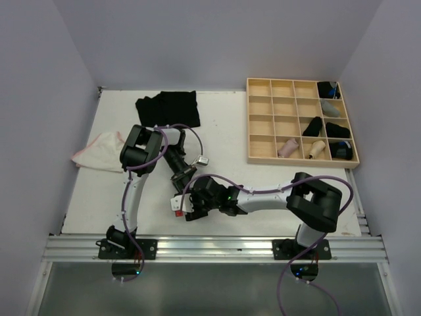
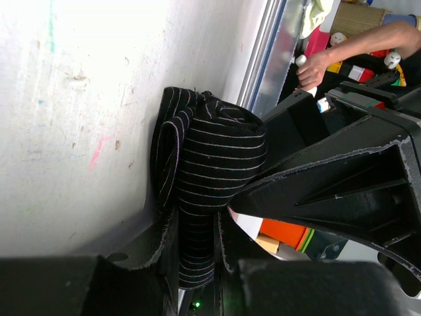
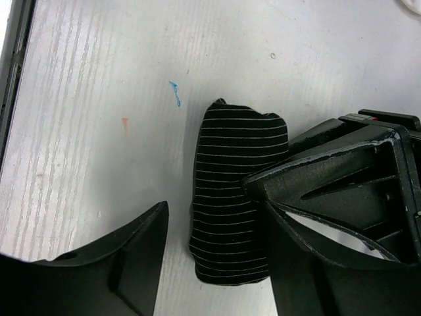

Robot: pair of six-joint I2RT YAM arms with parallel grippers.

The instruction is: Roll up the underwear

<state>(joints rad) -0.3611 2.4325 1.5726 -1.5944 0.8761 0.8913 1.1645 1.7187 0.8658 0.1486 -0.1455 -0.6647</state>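
Left fingers [image 2: 146, 250]: closed on the tail of the striped roll [image 2: 220, 155], with the cloth pinched between them.
Right fingers [image 3: 125, 263]: spread apart around that roll; it lies against one finger, and bare table shows before the other.
Roll: dark cloth with thin pale stripes, lying on the white table [image 1: 250, 178] near its front edge.
Top view: the left gripper [image 1: 178, 200] and right gripper [image 1: 192, 210] meet nose to nose and hide the roll (only the wrist cameras show it).
Top view only: a black pile [image 1: 168, 108] at the far edge, a whitish pair [image 1: 99, 153] at the left, and a wooden tray [image 1: 263, 122] at the far right with small rolls in its right-hand compartments.
Left wrist only: a person's arm [image 2: 368, 43] beyond the table rail.
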